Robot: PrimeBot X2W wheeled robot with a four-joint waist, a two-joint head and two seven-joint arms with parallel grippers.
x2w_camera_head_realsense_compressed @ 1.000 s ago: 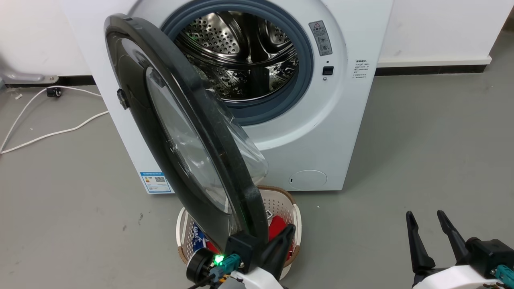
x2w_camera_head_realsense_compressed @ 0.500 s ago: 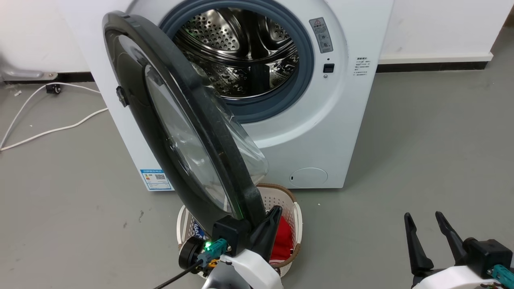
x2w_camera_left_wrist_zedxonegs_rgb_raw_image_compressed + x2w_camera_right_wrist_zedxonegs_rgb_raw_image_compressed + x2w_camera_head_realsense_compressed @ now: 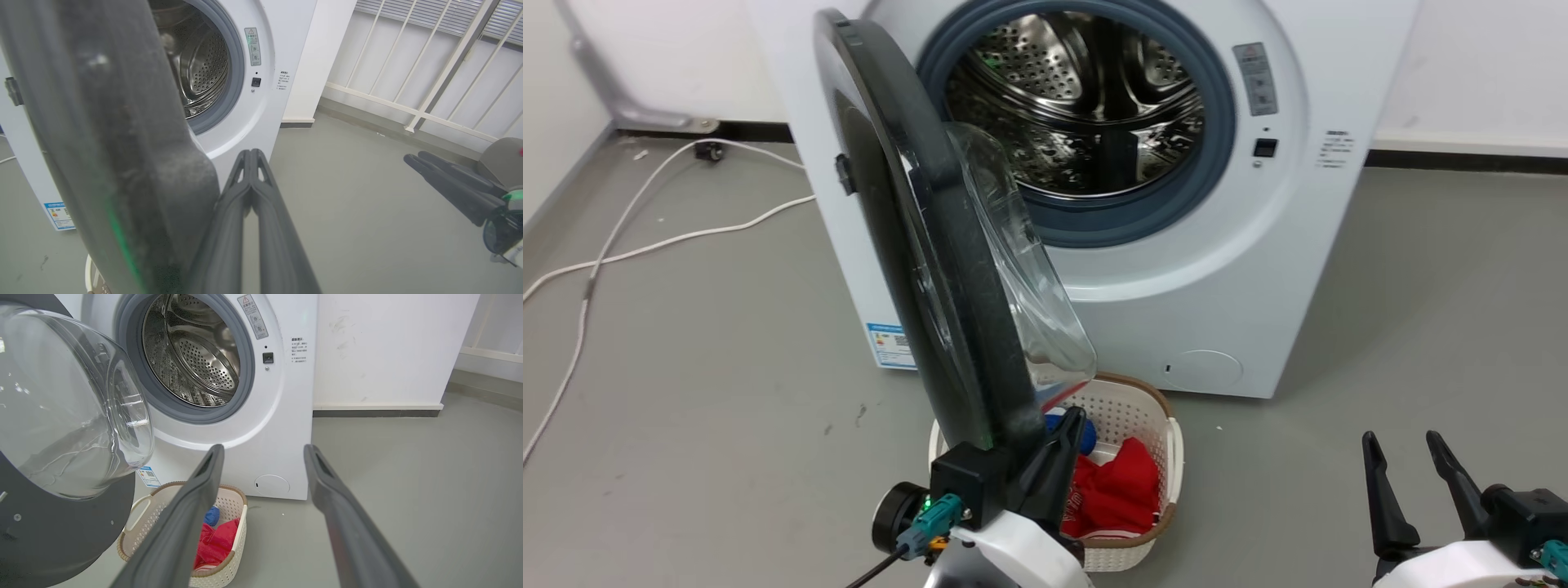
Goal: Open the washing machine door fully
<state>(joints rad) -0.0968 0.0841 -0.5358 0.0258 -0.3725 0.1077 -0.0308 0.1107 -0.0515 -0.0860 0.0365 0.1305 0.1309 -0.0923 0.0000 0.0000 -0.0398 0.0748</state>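
The washing machine door (image 3: 956, 269) stands swung out from the washing machine (image 3: 1176, 286), nearly edge-on to my head, glass bowl facing the drum (image 3: 1094, 106). My left gripper (image 3: 1075, 416) is closed, its 2 fingers pressed together against the door's lower rim on the bowl side. My right gripper (image 3: 1400, 438) is spread apart, holding nothing, well away from the door. A white basket (image 3: 1174, 445) sits below the door.

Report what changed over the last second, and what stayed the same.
The head camera shifted, so the whole scene slid right. Even so, the washing machine door seems to have swung a little wider, with the shut left gripper following against its rim's inner side. Nothing was grasped or released. The right gripper stayed open and idle; the washing machine and basket did not move.
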